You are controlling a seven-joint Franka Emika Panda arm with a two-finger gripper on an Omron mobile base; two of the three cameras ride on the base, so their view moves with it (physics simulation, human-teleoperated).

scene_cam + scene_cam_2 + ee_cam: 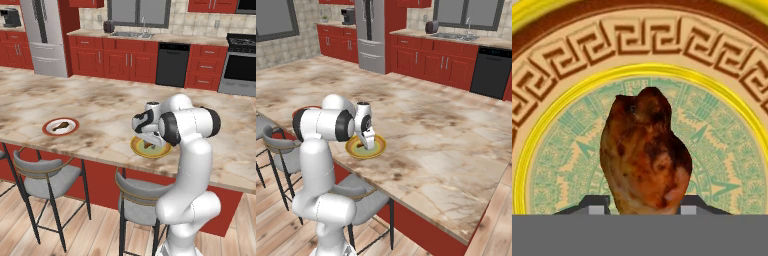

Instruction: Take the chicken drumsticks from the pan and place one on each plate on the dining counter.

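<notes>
Two plates are sitting along the near edge of the surface (100,105), well apart: the red-rimmed plate (48,131) toward the left end, carrying one drumstick (61,126), and the yellow plate (351,148) just inside the edge, above a stool (135,192). Behind both plates the marbled top is lying wide and bare toward its far edge, so there is plenty of open room for moving.

The arm's wrist is covering much of the yellow plate in both base views, and the jaws (367,145) are hanging low over its middle. The second drumstick (644,155) is standing between the two fingertips (594,205) in the hand view, its thick end toward the plate's green centre; its lower end is cut off. Whether the jaws are gripping it or have let go, I cannot tell, nor whether it is touching the plate.
</notes>
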